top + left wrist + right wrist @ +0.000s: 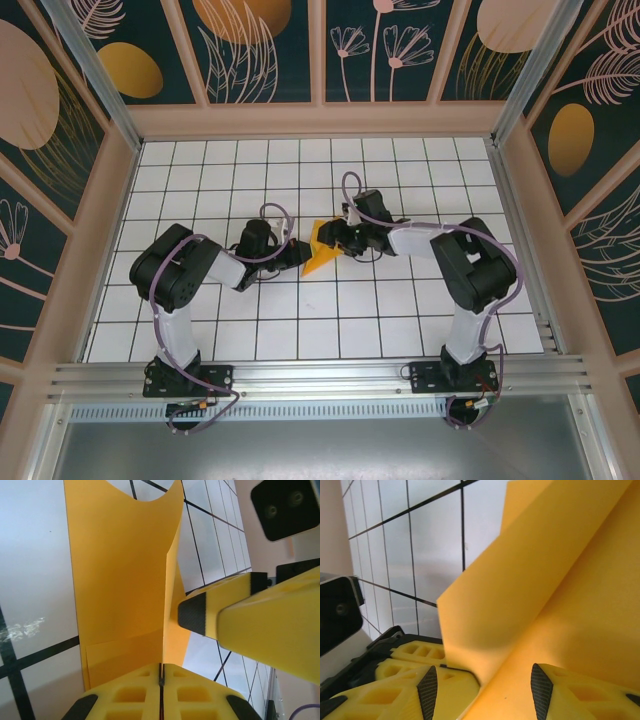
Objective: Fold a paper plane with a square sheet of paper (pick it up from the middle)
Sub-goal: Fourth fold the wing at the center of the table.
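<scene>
Left gripper point(161, 672) pinches paper point(120, 570) crease

The bench point(200, 300) is showing as a white surface ruled with a black grid; the square sheet of paper point(320, 252), orange-yellow and creased, is lying at its centre, one part resting flat on the tiles, another flap standing up; a faint scuff point(22, 629) is showing at 9 o'clock of the paper in the left wrist view.

1. One creased orange-yellow sheet of thin paper point(320, 252).
2. Two black jointed robot arms: left arm point(185, 275), right arm point(470, 265).
3. Two yellow-fingered hands: left hand point(298, 252), right hand point(342, 240).
4. One white black-gridded tabletop point(400, 320).
</scene>
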Robot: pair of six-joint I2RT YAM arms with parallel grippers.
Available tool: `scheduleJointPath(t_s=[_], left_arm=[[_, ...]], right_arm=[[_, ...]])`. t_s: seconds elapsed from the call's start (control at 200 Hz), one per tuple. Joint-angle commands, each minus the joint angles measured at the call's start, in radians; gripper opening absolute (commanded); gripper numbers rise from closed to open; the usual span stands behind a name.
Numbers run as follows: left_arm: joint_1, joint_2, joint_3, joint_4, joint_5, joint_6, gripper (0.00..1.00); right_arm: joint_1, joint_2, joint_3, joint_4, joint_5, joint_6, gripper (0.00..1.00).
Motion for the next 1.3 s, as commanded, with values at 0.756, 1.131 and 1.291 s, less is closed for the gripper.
scheduleJointPath(t_s=[0.756, 1.131, 1.291], left_arm=[[0.006, -0.003, 0.024, -0.03, 0.083, 0.029, 0.34], [0.024, -0.192, -0.005, -0.279, -0.03, 0.168, 0.44], [0.023, -0.226, -0.009, -0.279, -0.053, 0.15, 0.36]], right_arm=[[0.01, 0.129, 0.109, -0.22, 0.126, 0.016, 0.55], [0.01, 0.133, 0.123, -0.284, 0.188, 0.049, 0.56], [0.012, 0.137, 0.131, -0.31, 0.209, 0.06, 0.56]])
